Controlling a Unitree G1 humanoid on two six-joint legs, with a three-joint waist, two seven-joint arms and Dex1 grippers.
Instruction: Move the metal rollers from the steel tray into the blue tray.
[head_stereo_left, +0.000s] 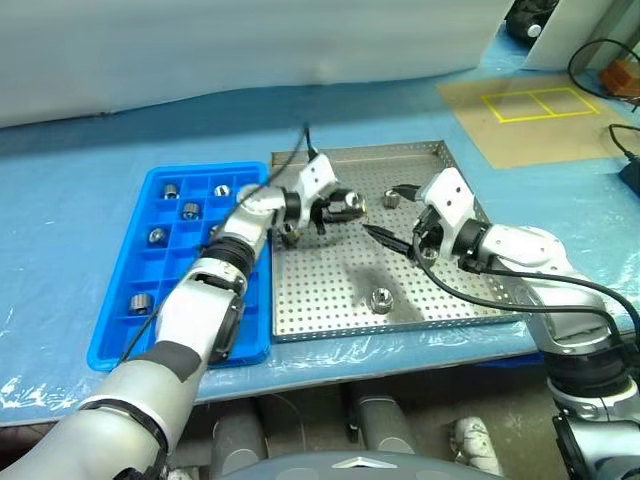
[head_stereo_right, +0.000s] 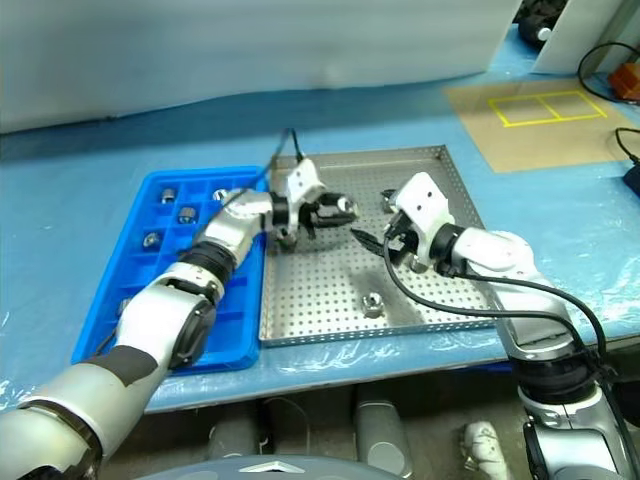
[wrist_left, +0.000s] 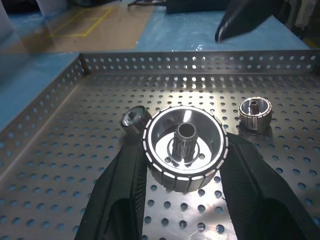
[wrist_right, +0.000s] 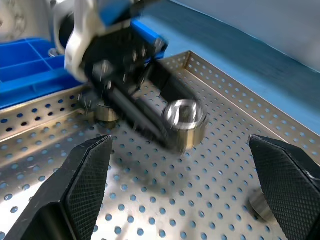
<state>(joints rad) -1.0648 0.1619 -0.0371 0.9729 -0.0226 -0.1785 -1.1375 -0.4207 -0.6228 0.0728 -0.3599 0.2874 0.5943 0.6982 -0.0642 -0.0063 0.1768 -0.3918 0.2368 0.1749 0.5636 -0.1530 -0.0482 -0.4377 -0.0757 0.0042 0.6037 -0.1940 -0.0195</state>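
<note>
blue plastic sheeting covers the counter. steel tray sits just right of the blue tray. left claw, clamped on a metal roller, hangs over the steel tray; the blue tray lies to its left. right claw gapes empty beside it. loose rollers remain.

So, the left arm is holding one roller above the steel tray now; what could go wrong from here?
1. The left gripper pinches the roller only at its round sides, so it might slip out on the way to the blue tray.
2. The open right gripper hangs close by; the arms could bump.
3. Several compartments already hold rollers, so a drop could land on one.
</note>
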